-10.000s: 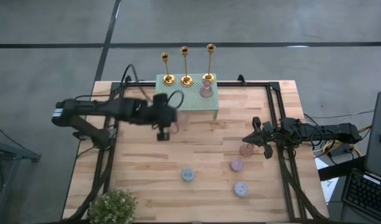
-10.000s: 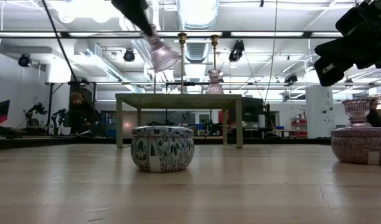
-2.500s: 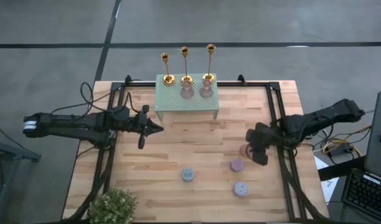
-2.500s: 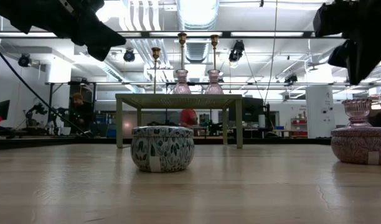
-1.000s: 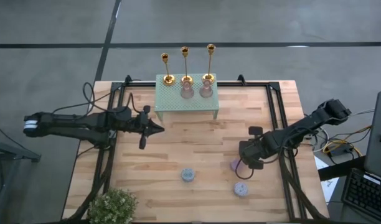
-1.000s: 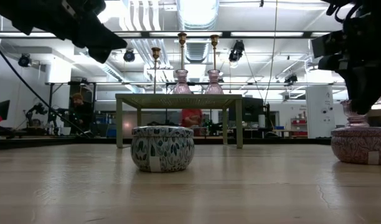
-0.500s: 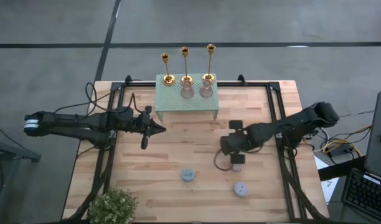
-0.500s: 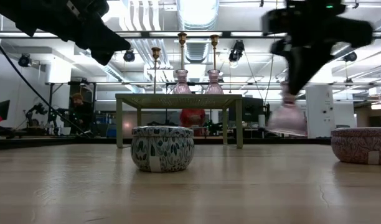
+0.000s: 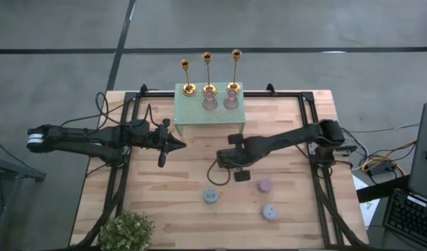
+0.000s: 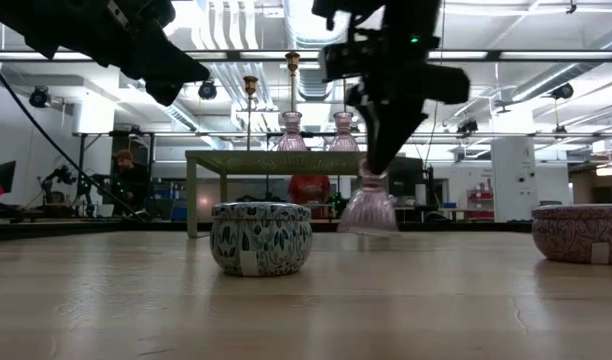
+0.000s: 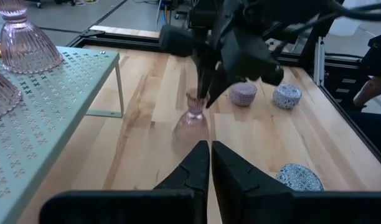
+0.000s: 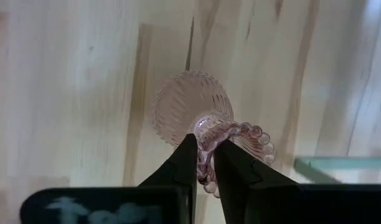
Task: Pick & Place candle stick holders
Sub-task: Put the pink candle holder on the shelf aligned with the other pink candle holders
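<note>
Three gold candle stick holders (image 9: pixel 208 73) stand by their round bases on the far edge of a green perforated stand (image 9: pixel 199 115). Two pink ribbed glass holders (image 9: pixel 220 102) stand just in front of them. A third pink glass holder (image 10: pixel 369 210) hangs under my right gripper (image 10: pixel 372 170), which is shut on it over the table's middle, in front of the stand. My left gripper (image 9: pixel 177 144) is shut on nothing and hovers left of the stand, pointing toward the right arm. My right gripper pinches the pink glass holder's beaded top rim (image 12: pixel 206 149) between its two fingers; one finger seems to reach inside the cup. The fingers come from above, pointing steeply down. The holder hangs nearly upright, its flared base (image 11: pixel 190 130) just clear of the table.
A leaf-patterned tin (image 9: pixel 211 196), a pink tin and a speckled grey-blue tin sit on the near half of the table. A potted plant (image 9: pixel 126 230) fills the near left corner. Black frame rails (image 9: pixel 308 118) run along both sides. Bare wood lies between the stand and the tins.
My right gripper has swept from the table's right side toward its middle, carrying the pink glass holder, which has left its place beside the pink tin and stays clear of the wood. The gripper has also rolled on the way.
</note>
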Robot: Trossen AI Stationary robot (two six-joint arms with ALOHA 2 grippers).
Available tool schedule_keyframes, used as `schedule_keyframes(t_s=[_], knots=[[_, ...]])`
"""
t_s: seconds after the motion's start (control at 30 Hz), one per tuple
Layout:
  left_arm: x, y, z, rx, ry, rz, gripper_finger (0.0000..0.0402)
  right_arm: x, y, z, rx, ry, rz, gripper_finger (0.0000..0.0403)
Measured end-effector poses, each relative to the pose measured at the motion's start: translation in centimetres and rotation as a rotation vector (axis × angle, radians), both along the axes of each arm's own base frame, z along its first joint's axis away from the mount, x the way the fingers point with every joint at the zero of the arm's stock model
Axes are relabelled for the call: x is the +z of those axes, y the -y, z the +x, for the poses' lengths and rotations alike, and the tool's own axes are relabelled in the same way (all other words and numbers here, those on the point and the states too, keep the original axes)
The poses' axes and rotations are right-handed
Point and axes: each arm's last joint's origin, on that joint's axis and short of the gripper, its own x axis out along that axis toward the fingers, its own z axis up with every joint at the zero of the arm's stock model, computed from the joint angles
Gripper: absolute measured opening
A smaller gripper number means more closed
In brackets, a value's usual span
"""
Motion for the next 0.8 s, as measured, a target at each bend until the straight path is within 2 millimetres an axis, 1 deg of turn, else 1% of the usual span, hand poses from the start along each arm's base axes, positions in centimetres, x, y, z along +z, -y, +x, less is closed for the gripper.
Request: schedule_keyframes(t_s=[0.37, 0.57, 0.67, 0.8], knots=[[-0.1, 0.0, 0.0, 0.0, -0.006, 0.0, 0.0021, -1.2, 0.2, 3.8, 0.094, -0.014, -0.008, 0.0034], [-0.1, 0.0, 0.0, 0.0, -0.009, -0.002, 0.0021, -1.0, 0.1, 5.5, 0.11, 0.015, -0.007, 0.0035], [-0.3, 0.0, 0.0, 0.001, -0.015, -0.003, 0.0021, -0.7, 0.0, 5.9, 0.12, 0.029, 0.001, 0.0047], [-0.9, 0.0, -0.1, 0.009, -0.033, -0.004, 0.0021, 0.1, 0.0, 5.8, 0.107, 0.056, 0.005, 0.0084]])
